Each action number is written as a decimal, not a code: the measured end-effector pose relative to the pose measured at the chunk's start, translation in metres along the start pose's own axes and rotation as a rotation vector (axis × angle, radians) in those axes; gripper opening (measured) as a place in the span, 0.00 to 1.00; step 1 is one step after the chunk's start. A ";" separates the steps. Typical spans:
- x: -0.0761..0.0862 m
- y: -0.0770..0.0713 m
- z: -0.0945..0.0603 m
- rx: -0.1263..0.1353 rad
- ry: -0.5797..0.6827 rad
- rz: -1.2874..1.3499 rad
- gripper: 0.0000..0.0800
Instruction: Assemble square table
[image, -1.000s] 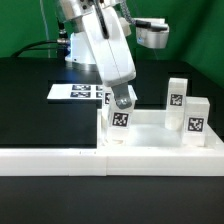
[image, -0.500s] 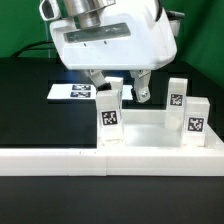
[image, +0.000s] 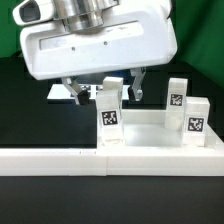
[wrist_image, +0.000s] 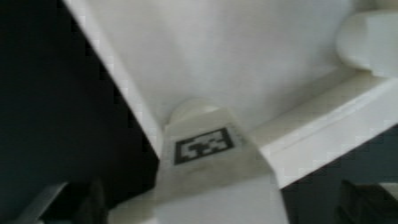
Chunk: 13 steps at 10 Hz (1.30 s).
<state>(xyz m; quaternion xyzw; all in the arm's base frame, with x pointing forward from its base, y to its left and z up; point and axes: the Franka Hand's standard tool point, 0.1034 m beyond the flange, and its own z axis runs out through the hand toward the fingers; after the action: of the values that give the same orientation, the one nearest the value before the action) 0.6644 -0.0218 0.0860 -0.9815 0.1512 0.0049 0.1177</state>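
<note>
The square table's white slab (image: 150, 137) lies flat with its raised rim up. Its surface fills the wrist view (wrist_image: 249, 60). One tagged white leg (image: 110, 113) stands upright at the slab's corner on the exterior view's left, and in the wrist view (wrist_image: 210, 160) it shows its tag. Two more tagged legs (image: 177, 96) (image: 195, 120) stand on the exterior view's right. My gripper (image: 108, 93) hangs open just above the standing leg. Its dark fingers (image: 138, 88) are spread to either side and do not touch it. In the wrist view the gripper (wrist_image: 222, 205) straddles the leg.
A long low white border wall (image: 50, 160) runs along the front, against the slab. The marker board (image: 62, 93) lies behind on the black table, partly hidden by my hand. A green backdrop closes the far side.
The jaws have opened and let go of the leg, which stays upright at the slab's corner. The hand has moved sideways and now looms larger in the exterior view.
</note>
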 end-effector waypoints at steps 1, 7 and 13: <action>0.001 -0.002 0.002 0.001 0.011 -0.099 0.81; 0.001 -0.001 0.003 0.013 0.014 0.079 0.37; -0.001 -0.001 0.005 0.106 0.031 0.873 0.37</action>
<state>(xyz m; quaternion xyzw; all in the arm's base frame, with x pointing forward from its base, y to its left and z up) 0.6637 -0.0195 0.0816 -0.8182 0.5534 0.0318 0.1527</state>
